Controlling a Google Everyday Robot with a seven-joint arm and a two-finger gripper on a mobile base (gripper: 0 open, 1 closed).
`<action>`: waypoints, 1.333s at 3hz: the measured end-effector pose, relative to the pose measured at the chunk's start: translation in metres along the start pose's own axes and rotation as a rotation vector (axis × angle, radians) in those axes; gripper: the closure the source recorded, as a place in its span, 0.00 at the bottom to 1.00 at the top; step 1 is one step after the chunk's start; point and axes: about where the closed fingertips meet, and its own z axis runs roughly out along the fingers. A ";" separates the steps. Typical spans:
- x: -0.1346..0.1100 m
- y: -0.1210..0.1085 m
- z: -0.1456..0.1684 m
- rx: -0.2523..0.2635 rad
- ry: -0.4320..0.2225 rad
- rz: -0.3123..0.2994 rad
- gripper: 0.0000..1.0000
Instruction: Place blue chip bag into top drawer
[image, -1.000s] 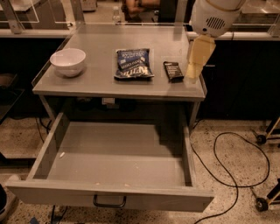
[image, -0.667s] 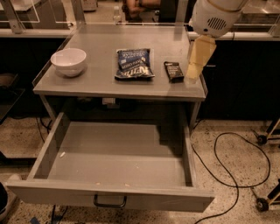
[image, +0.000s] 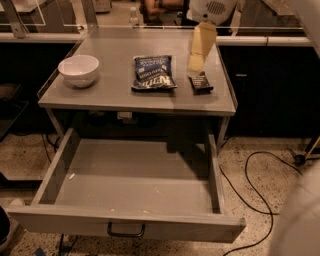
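The blue chip bag (image: 152, 72) lies flat in the middle of the grey table top (image: 115, 97), dark blue with white lettering. My gripper (image: 196, 62), yellowish under a white wrist, hangs over the table just right of the bag and above the far end of a small black packet (image: 201, 82). It touches neither and holds nothing I can see. The top drawer (image: 60, 167) is pulled fully out below the table, with nothing in it but a few crumbs. Its front panel carries a dark handle (image: 126, 231).
A white bowl (image: 78, 70) stands at the table's left. A black cable (image: 260, 172) loops over the speckled floor at right. A pale blurred part of the robot (image: 300, 215) fills the lower right corner. Counters and rails run behind the table.
My gripper has moved left and a little farther back, from the table's right edge to above the black packet, nearer the bag. Bag, bowl and drawer have not moved.
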 end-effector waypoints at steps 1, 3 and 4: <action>-0.036 -0.024 0.007 0.001 -0.029 -0.049 0.00; -0.044 -0.034 0.004 0.034 -0.051 -0.050 0.00; -0.052 -0.047 0.020 0.034 -0.055 -0.061 0.00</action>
